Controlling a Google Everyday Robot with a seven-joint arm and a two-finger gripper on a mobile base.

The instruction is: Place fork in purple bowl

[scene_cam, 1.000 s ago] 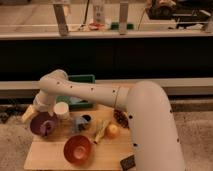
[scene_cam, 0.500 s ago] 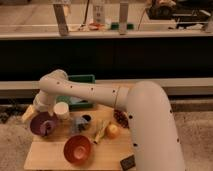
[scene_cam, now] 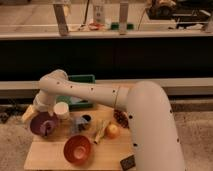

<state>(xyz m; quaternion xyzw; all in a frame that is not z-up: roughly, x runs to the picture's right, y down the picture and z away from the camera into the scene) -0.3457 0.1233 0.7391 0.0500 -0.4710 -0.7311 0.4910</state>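
Observation:
The purple bowl (scene_cam: 43, 123) stands at the left end of the wooden table (scene_cam: 50, 157). A small pale slim thing (scene_cam: 48, 129) lies inside it near the right wall; it looks like the fork. My arm sweeps from the lower right up and over to the left. The gripper (scene_cam: 34, 111) hangs at the bowl's upper left rim, partly hidden by the wrist.
A white cup (scene_cam: 61, 109) stands right of the purple bowl. An orange-red bowl (scene_cam: 77, 148) sits at the front. A yellowish stick-like item (scene_cam: 100, 131), a round orange fruit (scene_cam: 113, 131), a small dark cup (scene_cam: 86, 120) and a green tray (scene_cam: 81, 90) lie further right and behind.

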